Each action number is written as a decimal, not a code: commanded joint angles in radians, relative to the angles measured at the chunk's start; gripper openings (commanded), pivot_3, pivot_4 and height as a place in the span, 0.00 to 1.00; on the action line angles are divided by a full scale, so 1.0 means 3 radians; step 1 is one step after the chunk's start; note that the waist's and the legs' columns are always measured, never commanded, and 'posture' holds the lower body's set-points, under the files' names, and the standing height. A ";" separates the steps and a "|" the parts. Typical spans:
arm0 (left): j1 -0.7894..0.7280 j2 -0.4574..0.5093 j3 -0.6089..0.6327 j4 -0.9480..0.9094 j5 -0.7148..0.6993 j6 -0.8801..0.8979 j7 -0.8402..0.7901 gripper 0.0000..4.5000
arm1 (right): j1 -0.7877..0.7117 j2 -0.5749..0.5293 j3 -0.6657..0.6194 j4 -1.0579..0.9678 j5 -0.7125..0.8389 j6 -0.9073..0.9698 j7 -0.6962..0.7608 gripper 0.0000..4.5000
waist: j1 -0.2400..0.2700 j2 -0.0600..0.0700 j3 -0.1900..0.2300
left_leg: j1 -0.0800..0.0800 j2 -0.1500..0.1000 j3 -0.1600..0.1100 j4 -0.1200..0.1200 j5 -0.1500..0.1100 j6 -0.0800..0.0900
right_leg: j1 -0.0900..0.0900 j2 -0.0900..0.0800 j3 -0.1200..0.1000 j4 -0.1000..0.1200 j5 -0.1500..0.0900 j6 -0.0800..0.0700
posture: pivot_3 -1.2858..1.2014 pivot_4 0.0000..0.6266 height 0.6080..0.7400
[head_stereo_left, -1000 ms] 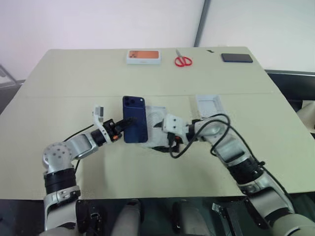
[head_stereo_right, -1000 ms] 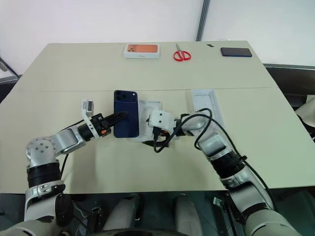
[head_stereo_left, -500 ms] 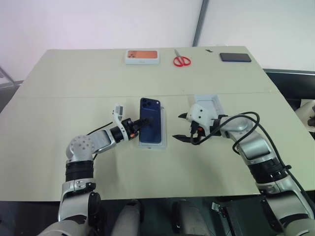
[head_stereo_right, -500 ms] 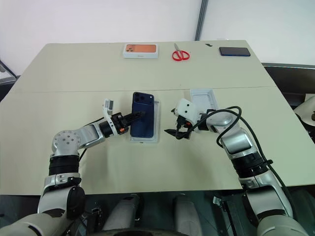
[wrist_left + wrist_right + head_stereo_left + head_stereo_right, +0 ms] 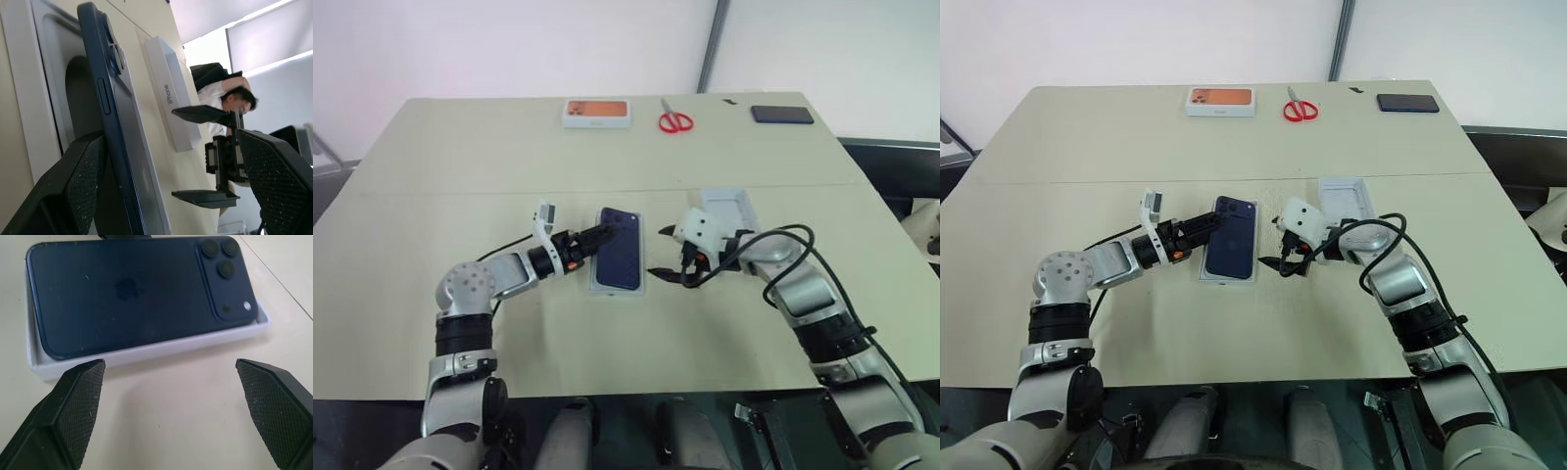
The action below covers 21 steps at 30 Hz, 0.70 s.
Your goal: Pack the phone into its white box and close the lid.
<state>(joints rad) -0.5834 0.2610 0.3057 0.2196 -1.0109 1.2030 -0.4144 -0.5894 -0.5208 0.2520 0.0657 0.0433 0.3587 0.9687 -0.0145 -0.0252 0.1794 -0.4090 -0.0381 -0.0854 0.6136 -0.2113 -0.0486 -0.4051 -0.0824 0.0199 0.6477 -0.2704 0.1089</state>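
The dark blue phone (image 5: 620, 260) lies back up in the white box (image 5: 616, 288) at mid table, its camera cluster at the far end. My left gripper (image 5: 605, 233) is open at the phone's far left corner. One of its fingers (image 5: 83, 186) sits close against the phone's long edge and the other finger (image 5: 279, 186) stands well clear. My right gripper (image 5: 658, 255) is open just right of the box and holds nothing, its fingers (image 5: 78, 406) spread toward the box's side wall. The lid (image 5: 726, 208) lies open side up behind the right gripper.
Along the far edge lie a white box with an orange picture (image 5: 598, 113), red scissors (image 5: 676, 120) and a black phone (image 5: 782, 115). A black cable (image 5: 773, 240) loops over my right forearm. A person (image 5: 230, 98) shows in the background of the left wrist view.
My left gripper has opened and let go of the phone, which now rests in the white box. The right gripper stayed open and has moved back from the box's right side.
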 commanded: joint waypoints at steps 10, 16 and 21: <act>0.0139 0.0528 -0.0076 -0.0489 0.0272 -0.0147 -0.0113 0.90 | -0.0171 0.0122 -0.0070 0.0180 0.0017 -0.0004 -0.0153 1.00 | -0.0014 0.0001 0.0001 | 0.0000 0.0001 0.0000 -0.0001 0.0000 0.0000 | -0.0001 0.0000 0.0001 0.0001 0.0000 0.0000 | 0.52 0.24 1.00; 0.0143 0.0633 -0.0401 -0.0405 0.0913 -0.0830 -0.0213 0.33 | -0.0314 0.0147 -0.0075 0.0472 -0.0120 -0.0184 -0.0373 0.46 | 0.0008 0.0001 0.0001 | 0.0000 -0.0001 0.0002 -0.0001 0.0000 0.0000 | -0.0001 -0.0001 0.0002 -0.0001 0.0000 -0.0001 | 0.52 0.24 1.00; 0.0137 0.0636 -0.0895 -0.0300 0.1421 -0.1179 -0.0410 0.00 | -0.0347 0.0160 0.0022 0.0663 -0.0249 -0.0381 -0.0405 0.01 | 0.0006 0.0001 0.0001 | -0.0001 -0.0002 0.0002 -0.0001 0.0000 0.0000 | -0.0001 -0.0002 0.0001 -0.0002 0.0000 -0.0001 | 0.52 0.24 1.00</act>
<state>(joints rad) -0.5250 0.4503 0.0624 0.1361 -0.6163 0.8804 -0.5110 -0.6788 -0.4777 0.2570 0.2668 -0.0262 0.2734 0.8481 -0.0128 -0.0248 0.1796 -0.4093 -0.0389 -0.0848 0.6132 -0.2112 -0.0487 -0.4053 -0.0830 0.0203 0.6472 -0.2704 0.1087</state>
